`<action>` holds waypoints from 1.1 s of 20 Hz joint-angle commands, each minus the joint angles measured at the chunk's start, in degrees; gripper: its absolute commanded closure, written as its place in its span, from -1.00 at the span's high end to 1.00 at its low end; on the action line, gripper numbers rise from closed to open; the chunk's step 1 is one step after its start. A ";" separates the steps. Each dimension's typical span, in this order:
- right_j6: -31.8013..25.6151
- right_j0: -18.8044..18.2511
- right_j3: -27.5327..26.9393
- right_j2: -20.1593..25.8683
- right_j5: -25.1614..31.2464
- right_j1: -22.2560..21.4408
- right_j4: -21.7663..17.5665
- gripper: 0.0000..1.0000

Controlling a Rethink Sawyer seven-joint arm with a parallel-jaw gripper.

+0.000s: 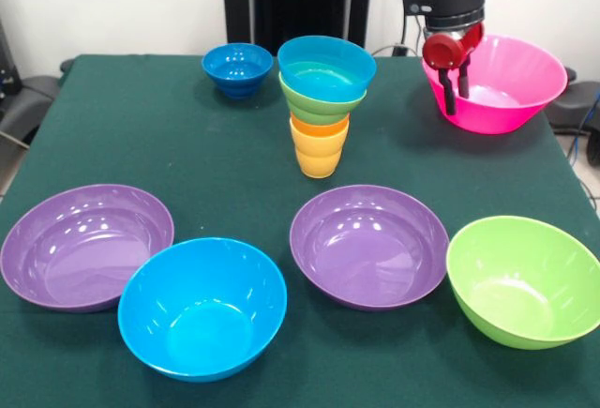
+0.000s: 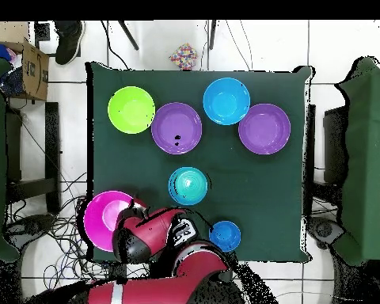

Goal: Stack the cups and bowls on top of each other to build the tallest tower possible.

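Nearest row, front view: large blue bowl [image 1: 202, 308] and large green bowl [image 1: 525, 279] at the table's near edge; just behind them two purple bowls, one at the left [image 1: 85, 245] with its rim touching or overlapping the blue one, one right of centre [image 1: 368, 244] just beside the green one.

Mid-table: the tower [image 1: 323, 103] stands alone, well apart from the loose bowls; yellow-orange cup [image 1: 318, 160] at the base, orange cup [image 1: 320, 128] nested in it, small green bowl [image 1: 322, 101] above, light blue bowl [image 1: 326, 68] on top, all upright; its top overhangs the narrow foot.

Far side: small dark blue bowl [image 1: 237, 69] left of the tower; large pink bowl [image 1: 493, 83] at the far right corner, overhanging the table's edge in the overhead view.

Gripper [image 1: 457, 84] hangs at the pink bowl's inner rim; fingers fully open, holding nothing so far as the frames show.

Count: two cups, eight bowls; three small, five large.

Handling, as judgement: thin glossy plastic, so light, stiff and slippery; unlikely to break but quick to skid or tip under a nudge. The rim wall looks the only real hold, one finger inside and one outside. The tower, on a single cup, would probably topple at a sideways touch; anything added wants lowering straight down and centred.
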 commanded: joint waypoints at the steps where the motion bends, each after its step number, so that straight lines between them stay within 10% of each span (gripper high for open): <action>1: 10.11 0.17 -1.65 0.68 -1.79 3.42 -0.91 1.00; 15: 9.90 -2.07 -1.90 2.64 0.24 3.24 -0.06 1.00; 16: 9.88 -2.31 -1.86 2.88 0.56 3.15 0.00 -1.00; 22: 10.54 -3.37 -1.92 3.98 2.72 2.54 0.33 -1.00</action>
